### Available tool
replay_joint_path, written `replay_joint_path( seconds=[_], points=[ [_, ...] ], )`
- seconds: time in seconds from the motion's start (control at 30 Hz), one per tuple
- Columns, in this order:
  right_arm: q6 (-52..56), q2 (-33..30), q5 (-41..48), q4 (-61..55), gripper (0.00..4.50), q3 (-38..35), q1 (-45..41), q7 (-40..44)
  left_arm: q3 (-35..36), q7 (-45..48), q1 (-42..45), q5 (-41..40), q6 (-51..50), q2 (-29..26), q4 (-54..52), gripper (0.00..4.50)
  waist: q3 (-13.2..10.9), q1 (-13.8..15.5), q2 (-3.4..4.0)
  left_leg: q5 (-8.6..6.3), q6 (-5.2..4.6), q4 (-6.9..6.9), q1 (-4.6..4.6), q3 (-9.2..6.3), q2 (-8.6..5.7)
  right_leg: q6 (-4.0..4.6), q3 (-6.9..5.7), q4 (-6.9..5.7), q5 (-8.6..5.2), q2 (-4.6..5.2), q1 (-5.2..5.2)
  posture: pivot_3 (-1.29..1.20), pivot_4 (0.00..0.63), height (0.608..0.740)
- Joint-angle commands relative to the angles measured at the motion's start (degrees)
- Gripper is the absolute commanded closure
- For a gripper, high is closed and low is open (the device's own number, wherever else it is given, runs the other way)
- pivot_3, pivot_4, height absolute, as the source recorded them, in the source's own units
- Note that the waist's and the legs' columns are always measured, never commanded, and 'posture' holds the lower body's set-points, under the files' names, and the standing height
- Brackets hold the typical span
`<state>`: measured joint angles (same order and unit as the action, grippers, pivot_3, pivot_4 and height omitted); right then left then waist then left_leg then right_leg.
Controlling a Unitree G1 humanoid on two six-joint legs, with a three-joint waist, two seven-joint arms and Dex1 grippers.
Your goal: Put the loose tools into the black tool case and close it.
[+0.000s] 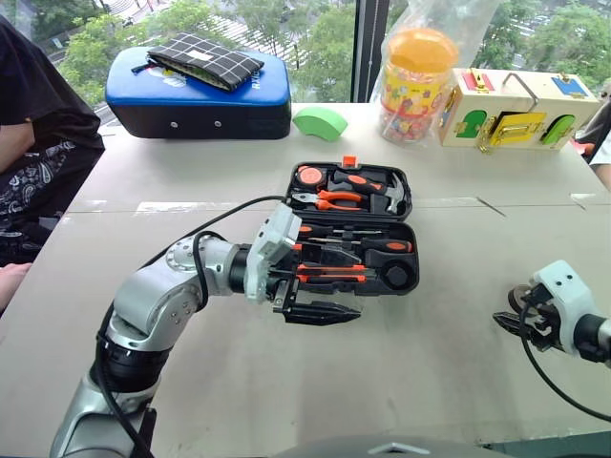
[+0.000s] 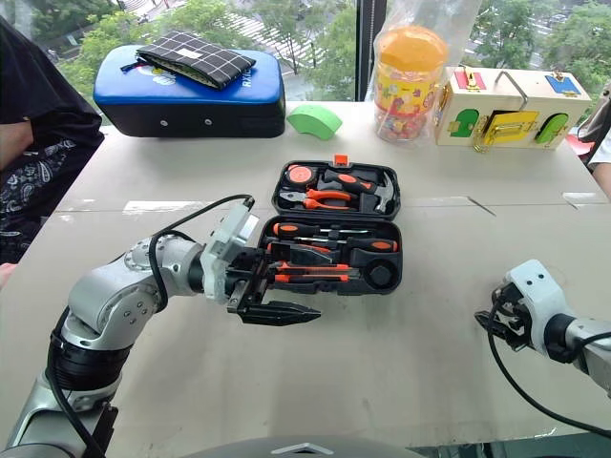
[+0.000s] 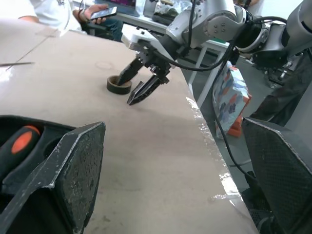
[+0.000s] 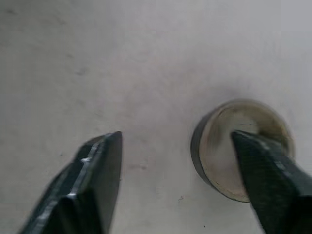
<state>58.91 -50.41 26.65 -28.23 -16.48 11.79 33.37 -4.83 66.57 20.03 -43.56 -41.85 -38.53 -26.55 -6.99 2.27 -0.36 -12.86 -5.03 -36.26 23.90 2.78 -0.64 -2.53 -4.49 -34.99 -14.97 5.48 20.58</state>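
The left claw (image 2: 277,307) hangs with its jaws spread wide and nothing between them, pointing across toward the robot's right, just at the near left corner of the case (image 2: 336,229). The case lies open on the bench (image 2: 401,372), lid half away from the robot, tray half near, its long axis running left to right. In the tray the screwdrivers (image 2: 329,232) and the knife (image 2: 315,274) already lie along that same axis in their slots; a loose roll of tape still lies on the bench to the right of it. What seems left is to put the tape into the tray, then the closing: the far half must swing toward the robot over the near one, and the left claw, nearly touching the case, is by far the better placed for that. The right claw (image 1: 516,322) sits well off near the bench's right edge, jaws partly apart, one finger over the small dark roll of tape that lies on the bench, not gripped.
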Motion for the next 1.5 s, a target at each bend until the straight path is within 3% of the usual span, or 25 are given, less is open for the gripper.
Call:
replay_joint_path(
  seconds=[0.03,0.13,0.27,0.37,0.47,0.57,0.7,0.87,1.03,1.37,1.5],
  points=[
    [1.79,-1.56,-2.29,3.33,3.05,1.35,-1.52,-1.15,1.94,-2.52,-0.29,-1.72,-0.22,-0.43,-3.75,0.0,0.04,-0.07,-0.08,0.0,0.0,-0.01,-0.01,0.0,0.01,0.0,0.0,0.0,0.0,0.0,-0.02,0.0,0.15,0.74],
    [0.95,-1.99,-1.94,3.15,4.45,1.24,-1.87,-0.26,2.22,-3.48,-1.08,-1.94,-0.21,-0.95,-4.37,0.0,0.04,0.03,-0.12,-0.14,-0.21,-0.09,-0.08,0.0,0.0,0.0,0.01,0.04,0.0,0.02,-0.17,0.0,0.15,0.74],
    [-2.6,-2.67,1.7,-3.71,4.45,-0.79,-3.38,4.06,2.61,-5.29,-1.07,-2.04,-0.58,-1.01,-3.86,0.0,-0.09,0.05,-0.09,-0.29,-0.01,-0.17,-0.07,-0.01,-0.05,-0.01,0.01,0.05,0.01,0.09,-0.2,0.0,0.15,0.74],
    [-0.44,-2.89,6.21,-8.66,4.45,0.16,-9.1,5.68,4.24,-5.72,-3.08,-2.36,-0.68,-2.22,-3.98,0.0,-0.22,-0.37,0.1,-0.18,0.13,-0.13,-0.08,-0.02,0.0,-0.05,0.0,0.02,0.03,0.04,-0.16,0.0,0.15,0.74],
    [4.1,0.63,8.28,-10.03,4.45,9.14,-23.59,3.14,7.62,-6.78,-7.93,-2.85,-0.42,-3.77,-5.38,0.0,-0.27,-1.67,0.08,-0.03,0.09,0.0,-0.11,-0.01,0.19,-0.05,0.02,0.03,0.03,-0.17,-0.09,0.0,0.15,0.74],
    [7.09,7.28,4.57,-5.26,4.45,22.64,-38.02,0.33,10.48,-8.13,-13.78,-1.29,2.04,-4.24,-7.02,0.0,-0.3,-2.33,-0.09,-0.02,0.3,0.11,-0.15,-0.01,0.35,-0.03,0.05,0.02,0.03,-0.34,0.01,0.0,0.15,0.74],
    [8.1,11.35,-0.45,1.3,4.45,33.27,-46.62,-1.06,12.24,-10.62,-17.18,-1.76,2.49,-4.5,-9.69,0.0,-0.38,-0.92,-0.13,-0.01,0.38,0.15,-0.03,-0.1,0.36,0.02,-0.06,0.04,0.02,-0.29,0.09,0.0,0.15,0.74],
    [11.39,11.29,0.68,1.75,4.45,36.38,-49.08,1.52,13.38,-12.75,-19.37,-0.64,2.95,-5.31,-10.97,0.0,-0.38,-0.75,-0.13,-0.21,0.46,0.1,0.02,-0.06,-0.03,0.02,0.0,0.09,0.03,0.07,0.07,0.0,0.15,0.74],
    [17.09,11.4,5.66,-2.03,4.45,36.13,-49.79,4.8,22.9,-6.66,-31.47,-0.38,8.4,-7.59,-10.72,0.0,-0.39,-2.54,-0.11,-0.22,0.5,0.17,-0.07,-0.03,0.06,0.0,0.01,0.02,0.04,0.03,0.09,0.0,0.15,0.74],
    [12.61,10.82,3.23,5.33,4.45,40.39,-48.46,7.5,23.48,-5.43,-37.17,1.68,14.43,-6.43,-9.6,0.0,-0.43,-2.5,-0.01,-0.19,0.61,0.26,-0.07,-0.05,0.09,0.02,-0.14,0.06,0.03,0.1,0.11,0.0,0.15,0.74],
    [11.85,9.15,3.87,4.17,2.7,40.23,-48.04,9.95,23.57,-5.03,-37.76,2.32,15.91,-6.45,-8.36,0.0,-0.42,-2.51,-0.03,-0.19,0.61,0.3,-0.08,-0.06,0.11,0.02,-0.19,0.06,0.03,0.1,0.13,0.0,0.15,0.74]
  ],
)
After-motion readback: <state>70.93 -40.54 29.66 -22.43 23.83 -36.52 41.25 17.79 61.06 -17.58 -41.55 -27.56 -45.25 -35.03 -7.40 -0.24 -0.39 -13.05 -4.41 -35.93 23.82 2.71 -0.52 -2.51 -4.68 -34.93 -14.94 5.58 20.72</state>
